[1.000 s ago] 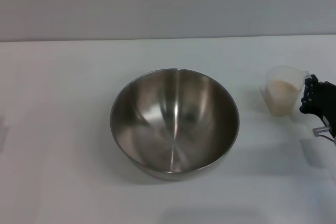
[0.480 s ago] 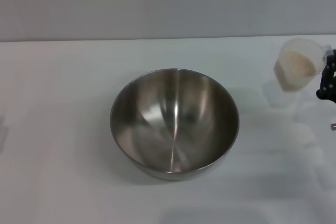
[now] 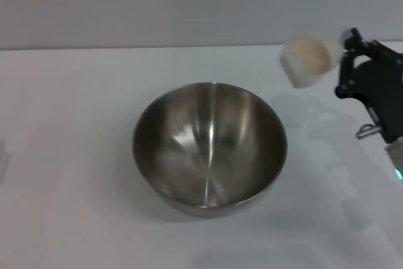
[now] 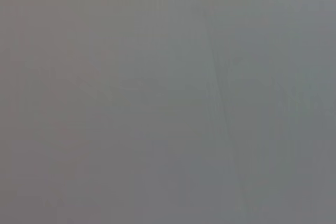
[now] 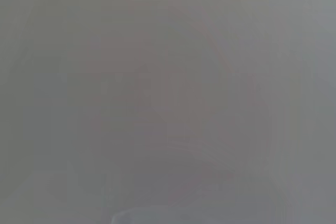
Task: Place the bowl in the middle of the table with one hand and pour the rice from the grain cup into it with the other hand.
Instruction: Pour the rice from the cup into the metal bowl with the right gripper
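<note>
Right hand (image 3: 343,51), clamped on small clear plastic grain cup (image 3: 305,61) (rice (image 3: 308,55) inside), is carrying it toward large stainless-steel bowl (image 3: 210,147); tipping over the bowl comes next.

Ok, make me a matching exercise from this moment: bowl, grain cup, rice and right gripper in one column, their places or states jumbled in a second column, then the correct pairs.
Things:
1. bowl
2. grain cup
3. rice
4. right gripper

Places or states:
A. inside the tilted clear cup
B. standing on the table, nothing in it
C. at the right edge of the head view, shut on the cup
D. lifted off the table, up and to the right of the bowl

Pairs: 1-B, 2-D, 3-A, 4-C
</note>
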Tool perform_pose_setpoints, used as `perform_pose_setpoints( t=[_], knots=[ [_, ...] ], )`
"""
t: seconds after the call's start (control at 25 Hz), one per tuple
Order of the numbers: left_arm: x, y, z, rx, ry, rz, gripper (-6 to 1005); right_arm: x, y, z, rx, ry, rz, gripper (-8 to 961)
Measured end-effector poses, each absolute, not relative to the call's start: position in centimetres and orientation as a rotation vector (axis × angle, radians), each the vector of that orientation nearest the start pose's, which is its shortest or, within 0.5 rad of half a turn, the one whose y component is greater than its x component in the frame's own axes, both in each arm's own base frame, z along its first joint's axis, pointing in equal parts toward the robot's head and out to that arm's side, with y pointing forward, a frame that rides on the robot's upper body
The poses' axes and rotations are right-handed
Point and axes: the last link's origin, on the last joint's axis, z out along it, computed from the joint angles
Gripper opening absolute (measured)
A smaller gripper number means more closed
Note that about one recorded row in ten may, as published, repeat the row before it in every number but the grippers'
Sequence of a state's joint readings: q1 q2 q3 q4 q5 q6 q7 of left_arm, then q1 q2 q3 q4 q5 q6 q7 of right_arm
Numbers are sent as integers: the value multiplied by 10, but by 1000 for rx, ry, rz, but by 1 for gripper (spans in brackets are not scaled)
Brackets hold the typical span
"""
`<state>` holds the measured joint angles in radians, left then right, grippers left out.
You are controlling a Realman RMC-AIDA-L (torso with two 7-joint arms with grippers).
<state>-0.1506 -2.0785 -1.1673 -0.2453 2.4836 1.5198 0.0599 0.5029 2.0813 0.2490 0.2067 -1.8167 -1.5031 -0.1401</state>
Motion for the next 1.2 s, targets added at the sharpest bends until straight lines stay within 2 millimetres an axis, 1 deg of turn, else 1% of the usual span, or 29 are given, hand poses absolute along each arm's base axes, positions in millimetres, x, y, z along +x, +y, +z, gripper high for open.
perform_pose_setpoints(
  t=[0.08,0.12,0.24,0.28,0.32,0.36,0.4,0.48,0.52,0.64,0.68,0.72,0.76,0.88,0.92,0.96,1.08,1.12,1.2],
  knots=[
    [-360,241,42,-1269,-276,-627,813,254,325,-28,-1672,33,815,5],
    [-360,242,42,-1269,-276,-628,813,248,330,-34,-1701,9,797,5],
    [-360,242,42,-1269,-276,-628,813,243,333,-40,-1721,-35,757,5],
    [-360,242,42,-1270,-277,-628,813,239,334,-44,-1726,-79,724,5],
    [-360,242,41,-1270,-278,-627,813,232,332,-52,-1728,-175,651,5],
    [-360,242,41,-1270,-278,-627,813,232,332,-52,-1728,-175,651,5],
    [-360,242,41,-1271,-279,-626,813,228,331,-56,-1725,-221,615,5],
    [-360,242,41,-1272,-281,-624,813,220,328,-65,-1717,-328,537,5],
    [-360,242,41,-1273,-283,-623,813,212,324,-73,-1703,-447,453,5],
    [-360,243,41,-1274,-283,-623,813,201,318,-82,-1659,-585,352,5],
    [-360,243,41,-1274,-283,-623,813,201,318,-82,-1659,-585,352,4],
    [-360,243,41,-1274,-283,-623,813,196,315,-85,-1619,-672,278,4],
    [-360,243,41,-1274,-283,-623,813,196,315,-85,-1619,-672,278,4],
    [-360,243,41,-1274,-284,-623,813,190,309,-90,-1556,-797,178,4],
    [-361,243,41,-1274,-285,-622,813,187,303,-93,-1519,-877,122,4],
    [-361,243,41,-1274,-285,-622,813,187,303,-93,-1519,-877,122,4],
    [-361,242,41,-1274,-287,-623,813,183,293,-98,-1474,-990,80,4],
    [-361,242,41,-1274,-287,-622,813,181,289,-100,-1441,-1057,43,4],
    [-361,242,41,-1274,-287,-622,813,182,288,-101,-1422,-1091,12,4]
  ],
)
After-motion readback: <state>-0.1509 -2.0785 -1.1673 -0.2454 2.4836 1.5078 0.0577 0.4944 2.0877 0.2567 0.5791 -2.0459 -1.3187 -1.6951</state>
